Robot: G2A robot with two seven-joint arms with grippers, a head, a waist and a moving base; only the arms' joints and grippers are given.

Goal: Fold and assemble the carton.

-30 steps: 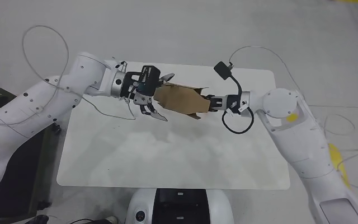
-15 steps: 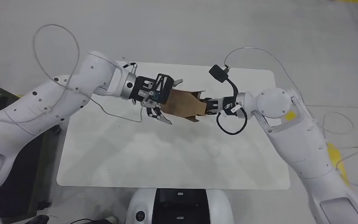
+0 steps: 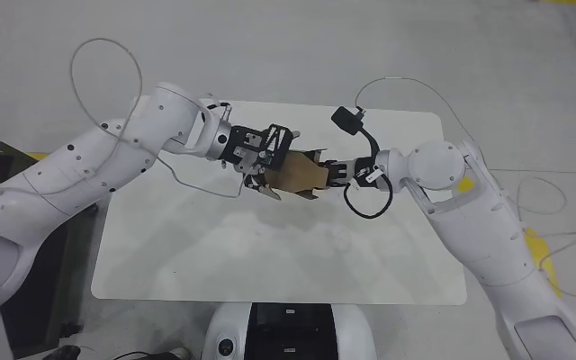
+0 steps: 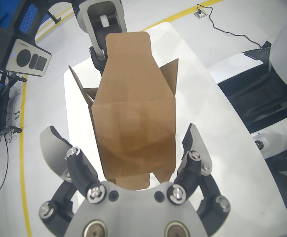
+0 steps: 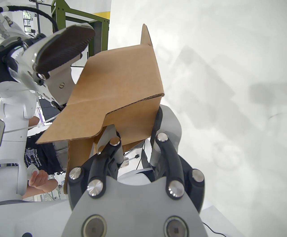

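Right end effector (image 5: pixel 136 128) pinches an end panel of the carton (image 3: pixel 297 171), held up over the bench's (image 3: pixel 270 261) far half, between both arms. Left end effector (image 4: pixel 123 139) is spread wide around the carton's other end, its fingers (image 4: pixel 56 143) just beside the walls. Flaps (image 4: pixel 170 76) at the pinched end stand unfolded.

White table (image 3: pixel 270 261) with rounded corners, standing on a pale grey floor. Yellow line (image 4: pixel 21 143) marked on the floor alongside it. Grey control unit (image 4: pixel 28 58) with a round dial and a small screen. Square socket plate (image 4: pixel 200 14) set in the floor. Green metal frame (image 5: pixel 60 18) beyond the table.
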